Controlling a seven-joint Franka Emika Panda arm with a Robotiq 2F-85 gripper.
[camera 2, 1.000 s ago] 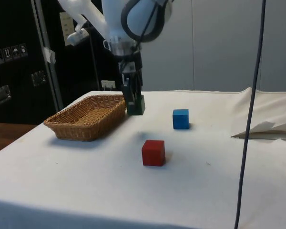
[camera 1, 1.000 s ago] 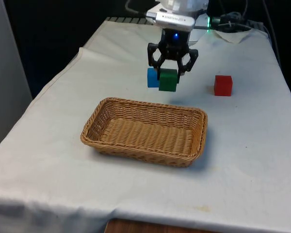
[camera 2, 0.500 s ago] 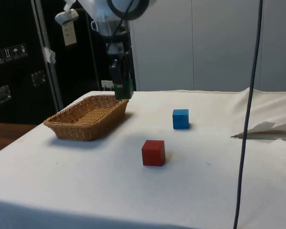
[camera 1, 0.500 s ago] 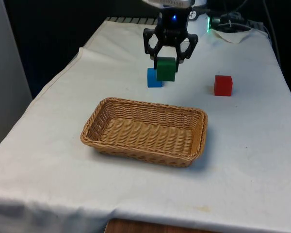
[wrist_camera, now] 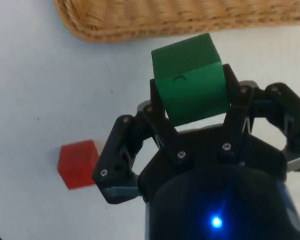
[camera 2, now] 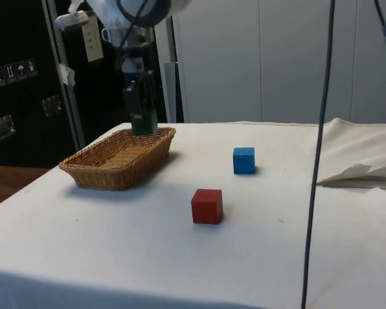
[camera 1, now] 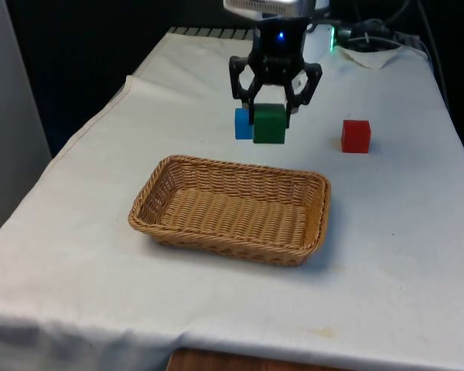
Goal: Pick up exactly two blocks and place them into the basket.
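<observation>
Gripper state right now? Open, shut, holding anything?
Gripper: shut on the green block, held in the air near the basket's far rim.

My white-clothed bench (camera 1: 417, 232) carried a woven wicker basket (camera 1: 232, 209), a blue cube block (camera 1: 242, 124) and a red cube block (camera 1: 356, 136).
</observation>
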